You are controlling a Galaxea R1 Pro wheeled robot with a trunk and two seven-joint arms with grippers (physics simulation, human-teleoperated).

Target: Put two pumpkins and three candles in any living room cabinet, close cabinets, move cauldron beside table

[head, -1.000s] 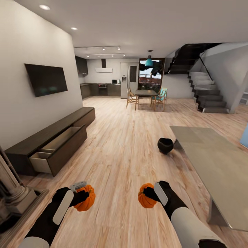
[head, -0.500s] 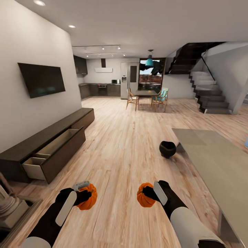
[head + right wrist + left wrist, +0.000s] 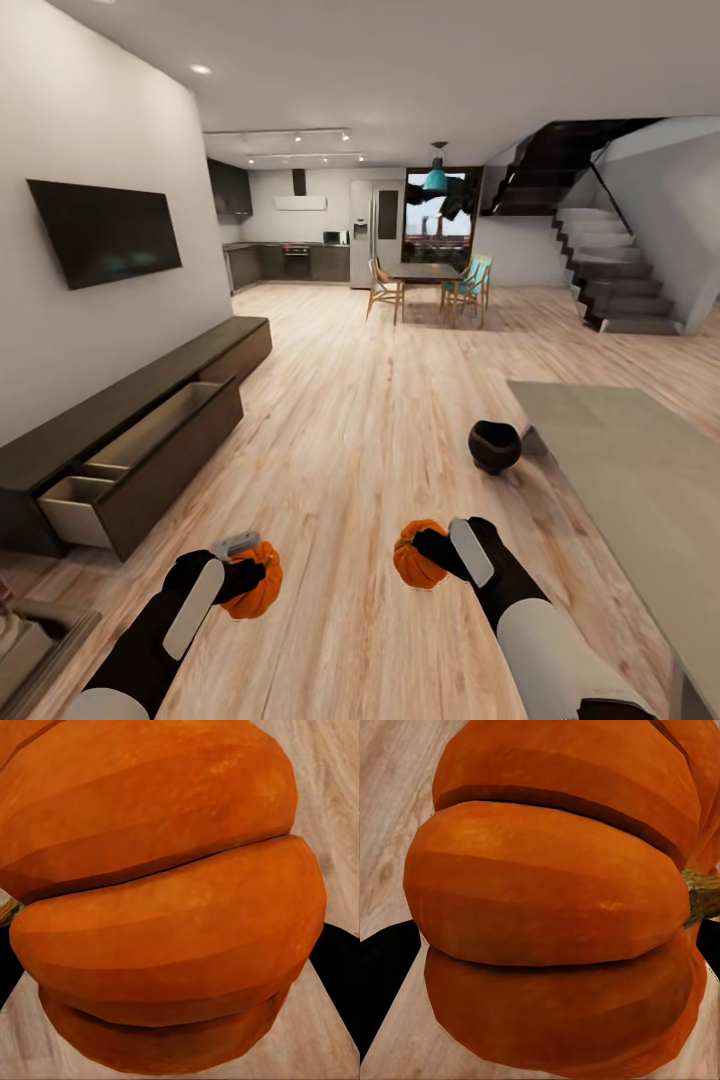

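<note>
The room was a long open living space with a wood floor, and the relation that mattered lay along its left wall. There the cabinet [image 3: 150, 425], a long low dark-brown unit, ran away from the robot with its long axis along the wall. Its nearest drawer [image 3: 110, 480] stood pulled out, showing pale, divided insides open to the top. That drawer lay ahead and to the left of both arms, clearly nearer the left arm than the right.

On the opposite side, the grey tabletop [image 3: 640, 470] stretched along the right, and the black cauldron [image 3: 494, 446] sat on the floor just beside its far left corner.

Low in the head view, the left pincer [image 3: 248, 572] was clamped on one pumpkin [image 3: 255, 592], and the right pincer [image 3: 432, 552] was clamped on the other pumpkin [image 3: 418, 567]. Both were carried above the floor, well apart from the drawer. Each wrist view looked straight onto ribbed orange skin, with a stub of stem at one edge.

Judging from this, the left-hand pumpkin would reach the open drawer first, by a swing forward and leftward once the base closed in. The right arm would have to cross further. No candles could be made out.
</note>
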